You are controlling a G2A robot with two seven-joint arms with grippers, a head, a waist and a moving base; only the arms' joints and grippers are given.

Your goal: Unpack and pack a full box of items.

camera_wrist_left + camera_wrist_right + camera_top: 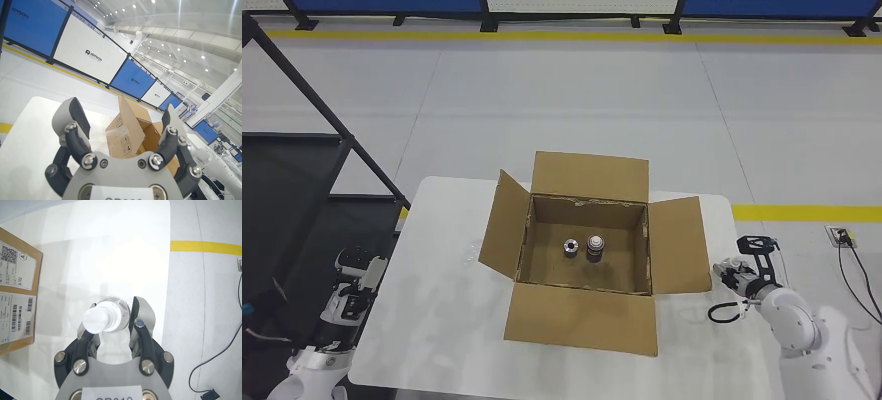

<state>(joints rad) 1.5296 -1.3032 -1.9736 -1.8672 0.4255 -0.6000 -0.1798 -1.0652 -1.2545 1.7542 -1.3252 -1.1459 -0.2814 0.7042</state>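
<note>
Brown cardboard box (582, 318): open, centre of white table (442, 330) | right gripper (114, 303): clamps clear white-capped bottle (105, 318), right edge | left gripper (121, 103): spread, empty

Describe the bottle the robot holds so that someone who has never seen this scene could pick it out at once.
Start at the white table with the open cardboard box on it. Beyond the box's side flap, the right gripper is shut on a bottle. It is clear with a white top and outside the box, unlike the two small items inside.
</note>
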